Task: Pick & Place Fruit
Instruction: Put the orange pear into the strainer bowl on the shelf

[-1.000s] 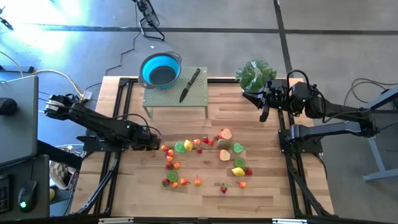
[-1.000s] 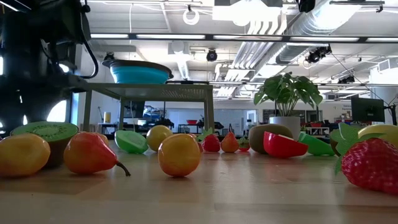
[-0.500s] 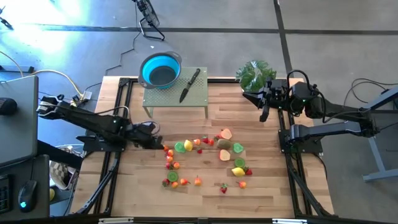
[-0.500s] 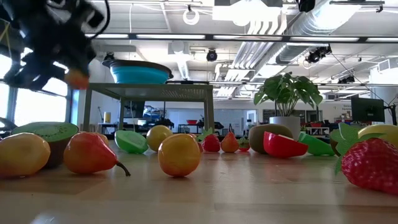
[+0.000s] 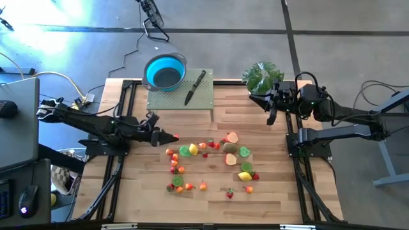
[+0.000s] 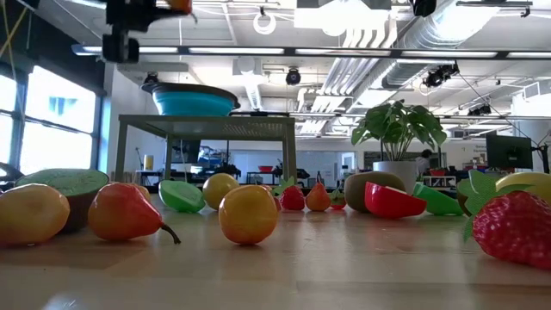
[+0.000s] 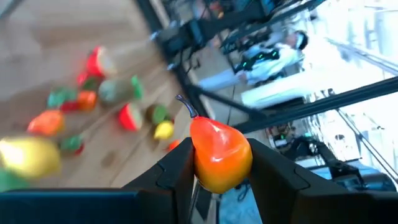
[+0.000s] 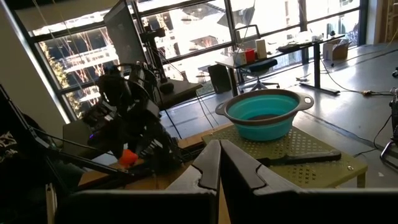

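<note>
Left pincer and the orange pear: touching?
Touching. The left wrist view shows the orange pear clamped between both fingers of the left pincer, lifted clear of the table.

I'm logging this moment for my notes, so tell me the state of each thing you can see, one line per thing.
left gripper: fingers shut on the orange pear, raised above the table.
orange pear: held, off the table.
right gripper: fingers shut, empty, waiting near the potted plant.
blue bowl: upright on the green stand, no fruit visible inside.
knife: lying flat on the stand beside the bowl.
loose fruit: scattered on the table.
</note>
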Tool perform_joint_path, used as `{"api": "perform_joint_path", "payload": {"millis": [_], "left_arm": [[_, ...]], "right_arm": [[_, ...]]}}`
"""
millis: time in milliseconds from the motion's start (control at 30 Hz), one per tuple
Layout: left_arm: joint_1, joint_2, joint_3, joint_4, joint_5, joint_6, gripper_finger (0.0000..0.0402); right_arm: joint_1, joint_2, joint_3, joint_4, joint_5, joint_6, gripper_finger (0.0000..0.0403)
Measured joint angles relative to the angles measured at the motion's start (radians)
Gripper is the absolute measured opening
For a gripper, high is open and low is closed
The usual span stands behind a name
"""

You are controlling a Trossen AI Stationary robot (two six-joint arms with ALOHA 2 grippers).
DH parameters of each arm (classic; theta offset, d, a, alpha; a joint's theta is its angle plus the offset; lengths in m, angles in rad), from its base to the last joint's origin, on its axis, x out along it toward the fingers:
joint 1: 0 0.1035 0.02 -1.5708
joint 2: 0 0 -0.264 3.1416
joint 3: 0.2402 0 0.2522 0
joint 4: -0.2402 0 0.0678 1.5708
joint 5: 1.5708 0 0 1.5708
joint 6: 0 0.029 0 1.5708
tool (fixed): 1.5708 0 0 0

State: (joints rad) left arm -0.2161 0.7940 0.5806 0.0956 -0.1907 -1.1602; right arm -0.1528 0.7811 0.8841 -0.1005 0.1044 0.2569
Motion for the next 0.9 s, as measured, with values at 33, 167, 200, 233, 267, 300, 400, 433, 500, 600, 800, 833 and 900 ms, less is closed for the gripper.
{"api": "perform_joint_path", "payload": {"millis": [33, 167, 200, 233, 267, 300, 400, 433, 500, 600, 800, 833, 900], "left_arm": [[0.0, 0.0, 0.015, 0.0, -0.01, 0.023, 0.0127], [0.0, 0.0, 0.087, -0.023, -0.085, 0.133, 0.0127], [0.0, 0.0, 0.11, -0.048, -0.11, 0.153, 0.0127], [0.0, 0.0, 0.133, -0.081, -0.138, 0.169, 0.0127], [0.0, 0.0, 0.159, -0.121, -0.167, 0.184, 0.0127], [0.0, 0.0, 0.185, -0.163, -0.196, 0.195, 0.0127], [0.0, 0.0, 0.267, -0.295, -0.283, 0.222, 0.0127], [0.0, 0.0, 0.293, -0.338, -0.314, 0.223, 0.0127], [0.0, 0.0, 0.341, -0.41, -0.368, 0.224, 0.0127], [0.0, 0.0, 0.408, -0.494, -0.432, 0.248, 0.0127], [0.001, 0.0, 0.499, -0.57, -0.515, 0.355, 0.0127], [0.001, 0.0, 0.507, -0.571, -0.537, 0.376, 0.0127], [0.001, 0.0, 0.524, -0.572, -0.576, 0.411, 0.0127]], "right_arm": [[0.0, 0.0, 0.0, 0.0, -0.001, 0.0, 0.0002], [0.0, 0.0, 0.0, 0.0, -0.004, 0.0, 0.0002], [0.0, 0.0, 0.0, 0.0, -0.004, 0.0, 0.0002], [0.0, 0.0, 0.0, 0.0, -0.004, 0.0, 0.0002], [0.0, 0.0, 0.0, 0.0, -0.004, 0.0, 0.0002], [0.0, 0.0, 0.0, -0.001, -0.004, 0.0, 0.0002], [0.0, 0.0, 0.0, -0.007, -0.009, 0.0, 0.0002], [0.0, 0.0, 0.0, -0.009, -0.01, 0.0, 0.0002], [0.0, 0.0, 0.0, -0.011, -0.01, 0.0, 0.0002], [0.0, 0.0, 0.0, -0.012, -0.01, 0.0, 0.0002], [0.0, 0.0, 0.0, -0.012, 0.016, -0.015, 0.0002], [0.0, 0.0, 0.0, -0.011, 0.026, -0.022, 0.0002], [0.0, 0.004, 0.0, -0.006, 0.044, -0.026, 0.0002]]}}
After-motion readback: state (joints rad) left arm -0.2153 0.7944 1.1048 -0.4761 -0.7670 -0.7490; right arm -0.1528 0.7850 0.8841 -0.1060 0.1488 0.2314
